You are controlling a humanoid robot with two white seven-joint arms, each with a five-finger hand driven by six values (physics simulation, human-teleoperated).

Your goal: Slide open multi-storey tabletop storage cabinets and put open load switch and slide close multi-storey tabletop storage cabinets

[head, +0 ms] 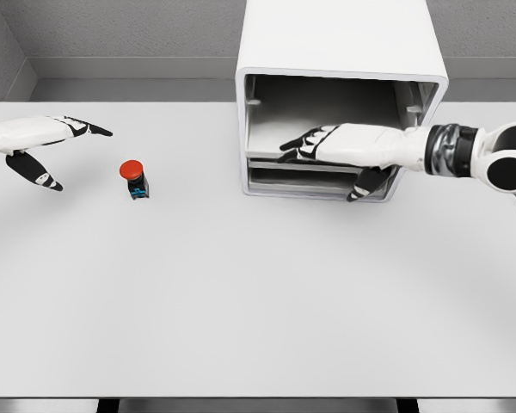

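A white multi-storey storage cabinet (340, 52) stands at the back of the table, right of the middle, its front showing an open upper bay and a low drawer front (301, 181) beneath. My right hand (327, 159) reaches across the cabinet's front, fingers stretched over the shelf edge and thumb hanging below by the drawer front; it holds nothing. The load switch (136, 179), a small dark block with a red round cap, stands upright on the table to the left. My left hand (56, 151) hovers left of the switch, fingers spread, apart from it.
The white table (258, 301) runs wide in front of the cabinet and switch. A grey wall closes the back, with a corner at the far left.
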